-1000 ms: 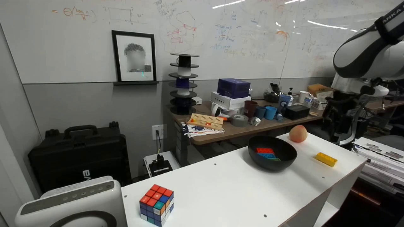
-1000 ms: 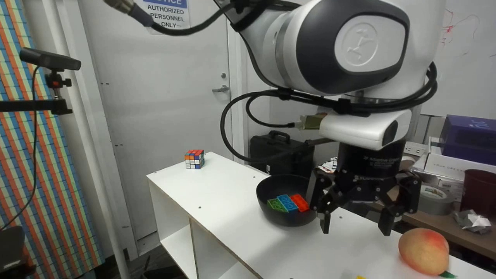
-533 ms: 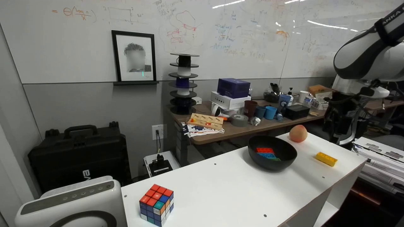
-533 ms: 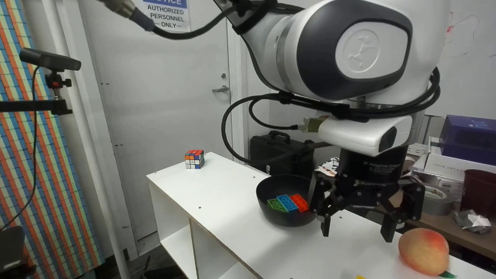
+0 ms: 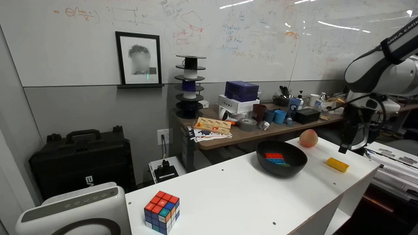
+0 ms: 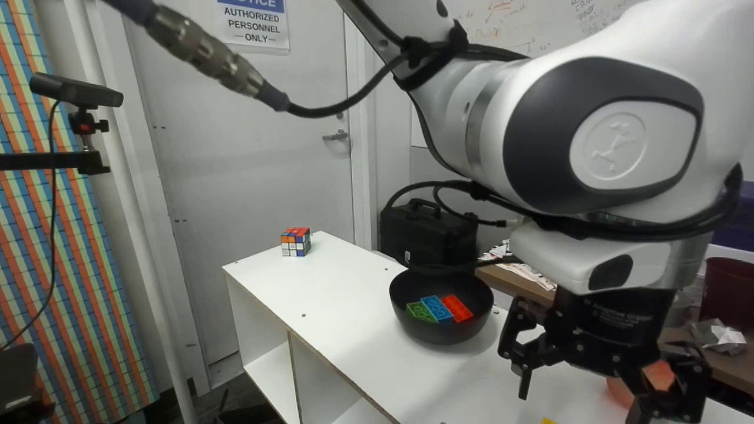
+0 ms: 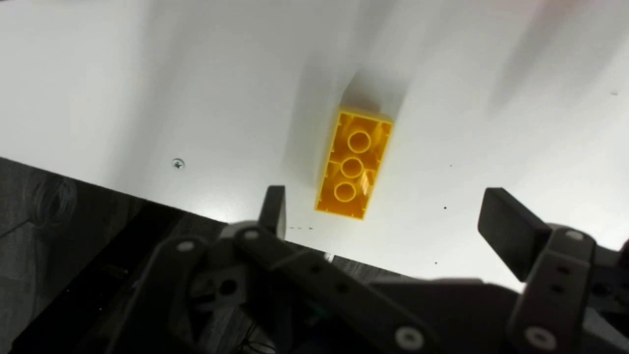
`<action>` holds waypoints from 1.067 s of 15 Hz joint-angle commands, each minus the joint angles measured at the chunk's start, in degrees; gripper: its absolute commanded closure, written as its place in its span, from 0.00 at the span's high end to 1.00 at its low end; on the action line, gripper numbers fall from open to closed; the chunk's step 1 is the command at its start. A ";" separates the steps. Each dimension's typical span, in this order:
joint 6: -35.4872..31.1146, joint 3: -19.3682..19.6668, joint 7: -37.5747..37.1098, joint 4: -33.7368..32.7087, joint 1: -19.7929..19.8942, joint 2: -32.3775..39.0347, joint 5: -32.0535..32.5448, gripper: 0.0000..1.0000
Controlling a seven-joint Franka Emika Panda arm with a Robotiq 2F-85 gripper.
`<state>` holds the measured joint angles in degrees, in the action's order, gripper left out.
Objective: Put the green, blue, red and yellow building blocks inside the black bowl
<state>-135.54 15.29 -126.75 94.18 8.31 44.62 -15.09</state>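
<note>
Gripper (image 7: 391, 221) hangs low in the wrist view, black fingers spread wide, one tip left of centre and the other well to the right. Beyond those tips, near the middle of the frame, I see the yellow block (image 7: 354, 164) lying hollow side up on the white shelf unit (image 7: 231, 108), three round tubes showing inside it, with a gap of white surface between it and each finger. In an exterior view the yellow block (image 5: 337, 164) lies toward the right edge, apart from the black bowl (image 5: 281, 171). That bowl stands upright, right of centre in both exterior views. Inside it, left to right in an exterior view, lie the green block (image 6: 422, 311), the blue block (image 6: 436, 308) and the red block (image 6: 457, 308), each just beside the next. In an exterior view a peach-coloured fruit (image 5: 308, 138) sits near the bowl, above and right of it. Lower left in that frame, a Rubik's cube (image 5: 162, 212) rests on the same white top, well apart from the bowl. A black hard case (image 5: 81, 163) stands at the left, and at the upper left a framed portrait (image 5: 138, 60) leans against the whiteboard (image 5: 277, 19).
</note>
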 commanded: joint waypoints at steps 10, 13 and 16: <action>7.93 -1.13 -13.44 -16.16 1.62 13.66 0.65 1.00; 11.02 -1.43 -13.77 -17.98 1.76 14.62 0.90 0.68; 12.32 -1.02 -13.37 -18.64 1.54 14.75 2.46 0.42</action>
<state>-126.09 14.67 -139.10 78.72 9.31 57.81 -14.31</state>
